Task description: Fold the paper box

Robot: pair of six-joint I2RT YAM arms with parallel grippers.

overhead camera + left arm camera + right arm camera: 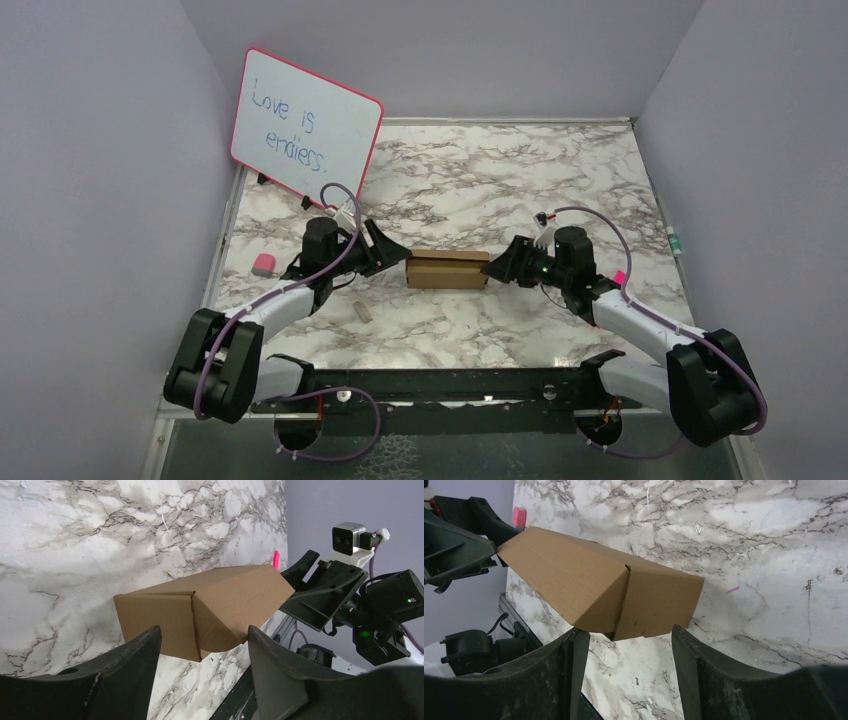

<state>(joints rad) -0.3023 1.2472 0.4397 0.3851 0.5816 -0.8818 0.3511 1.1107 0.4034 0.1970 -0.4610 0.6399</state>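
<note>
The paper box [446, 269] is a small brown cardboard box lying lengthwise at the middle of the marble table, with both arms at its ends. My left gripper [398, 262] faces its left end and my right gripper [493, 268] faces its right end. In the left wrist view the box [210, 605] shows a closed end with a flap seam, and the left gripper [204, 629] stands open with its tips just short of that end. In the right wrist view the box [599, 585] lies the same way before the open right gripper [626, 630]. Neither gripper holds anything.
A pink-framed whiteboard [305, 125] leans at the back left. A pink eraser [263, 265] lies by the left wall and a small tan scrap [364, 310] near the left arm. A small pink item [619, 277] sits by the right arm. Purple walls enclose the table.
</note>
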